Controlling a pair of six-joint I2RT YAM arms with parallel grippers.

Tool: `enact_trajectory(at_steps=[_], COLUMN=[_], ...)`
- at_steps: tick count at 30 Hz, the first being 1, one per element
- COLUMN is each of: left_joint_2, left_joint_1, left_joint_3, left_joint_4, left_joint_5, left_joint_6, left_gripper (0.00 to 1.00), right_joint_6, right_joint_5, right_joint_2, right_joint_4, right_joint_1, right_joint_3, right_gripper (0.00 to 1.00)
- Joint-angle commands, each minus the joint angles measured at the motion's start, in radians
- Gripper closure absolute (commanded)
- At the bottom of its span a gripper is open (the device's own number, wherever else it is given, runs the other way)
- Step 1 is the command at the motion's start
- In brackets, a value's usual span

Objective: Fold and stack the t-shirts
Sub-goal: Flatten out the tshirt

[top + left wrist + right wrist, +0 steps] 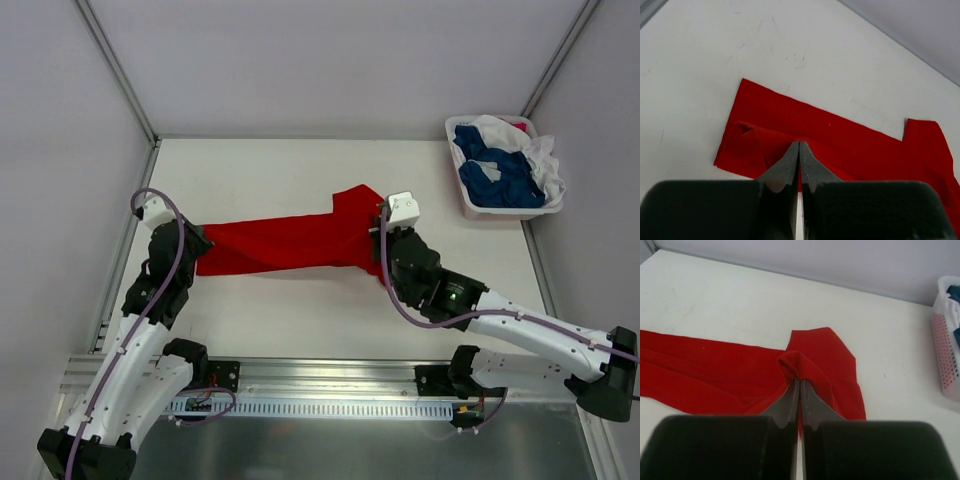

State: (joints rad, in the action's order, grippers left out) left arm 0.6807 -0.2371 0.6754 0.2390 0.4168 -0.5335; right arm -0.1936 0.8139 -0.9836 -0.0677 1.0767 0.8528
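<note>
The red t-shirt [290,243] lies stretched left to right across the middle of the table, with one sleeve sticking up toward the back. My left gripper [192,250] is shut on its left end; in the left wrist view the closed fingertips [799,146] pinch a fold of the red cloth [840,135]. My right gripper [384,250] is shut on its right end; in the right wrist view the fingertips [800,382] pinch a raised bunch of the red cloth [740,375]. Dark blue and white t-shirts [500,165] lie piled in the basket.
A white plastic basket [482,208] stands at the back right corner and shows at the right edge of the right wrist view [947,355]. Metal frame posts and grey walls border the white table [300,165]. A rail runs along the near edge.
</note>
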Motion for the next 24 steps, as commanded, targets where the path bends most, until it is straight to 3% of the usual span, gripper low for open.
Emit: enact_trajectory(at_steps=[1, 16, 17, 18, 20, 23, 24], left_joint_2=[-0.055, -0.276, -0.286, -0.294, -0.306, -0.303, -0.302], left_joint_1=[-0.013, -0.016, -0.022, -0.03, -0.031, -0.031, -0.031], left_joint_3=[-0.055, -0.14, -0.142, -0.14, -0.129, -0.108, -0.1], left_joint_4=[0.083, 0.387, 0.391, 0.393, 0.408, 0.416, 0.416], left_joint_5=[-0.038, -0.159, -0.162, -0.165, -0.164, -0.151, -0.148], left_joint_6=[-0.062, -0.181, -0.189, -0.191, -0.2, -0.189, -0.187], left_gripper=[1.0, 1.0, 0.96, 0.73, 0.51, 0.3, 0.28], right_joint_6=[0.065, 0.279, 0.287, 0.295, 0.304, 0.293, 0.289], right_joint_5=[0.123, 0.347, 0.352, 0.369, 0.386, 0.404, 0.407], right_joint_2=[0.022, -0.018, -0.018, -0.02, -0.021, -0.02, -0.02], right_joint_4=[-0.004, 0.164, 0.173, 0.189, 0.201, 0.207, 0.204], right_joint_1=[0.098, 0.394, 0.403, 0.411, 0.428, 0.433, 0.433], right_joint_3=[-0.009, -0.009, -0.009, -0.009, -0.005, 0.0, 0.002], right_gripper=[1.0, 1.0, 0.98, 0.82, 0.67, 0.53, 0.49])
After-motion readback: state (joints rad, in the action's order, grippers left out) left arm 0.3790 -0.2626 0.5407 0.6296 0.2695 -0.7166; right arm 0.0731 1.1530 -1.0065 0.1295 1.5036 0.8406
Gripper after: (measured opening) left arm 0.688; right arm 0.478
